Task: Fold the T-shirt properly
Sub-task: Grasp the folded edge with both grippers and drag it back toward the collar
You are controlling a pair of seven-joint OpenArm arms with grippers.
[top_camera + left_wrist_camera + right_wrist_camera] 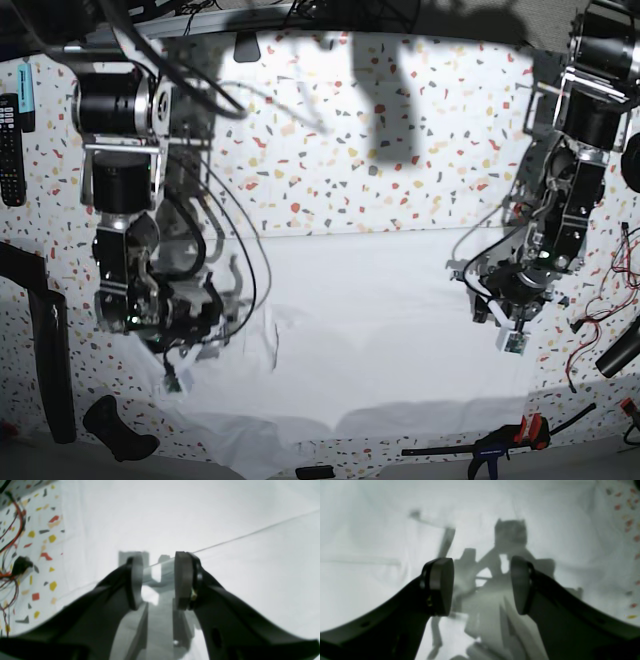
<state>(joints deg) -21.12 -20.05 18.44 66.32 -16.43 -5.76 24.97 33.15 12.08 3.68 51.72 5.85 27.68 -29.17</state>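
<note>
The white T-shirt lies spread flat across the speckled table, and its wrinkled lower edge reaches the table's front. My left gripper hovers over the shirt's right edge. In the left wrist view the left gripper is open, with only cloth and its own shadow showing in the gap. A thin seam line runs diagonally past its fingers. My right gripper is low over the shirt's left edge. The right wrist view shows the right gripper wide open above shadowed white fabric, holding nothing.
A black remote hangs at the far left, above a black bar. A clamp with an orange trigger lies at the front right. Red and black wires trail over the speckled surface beside the left gripper.
</note>
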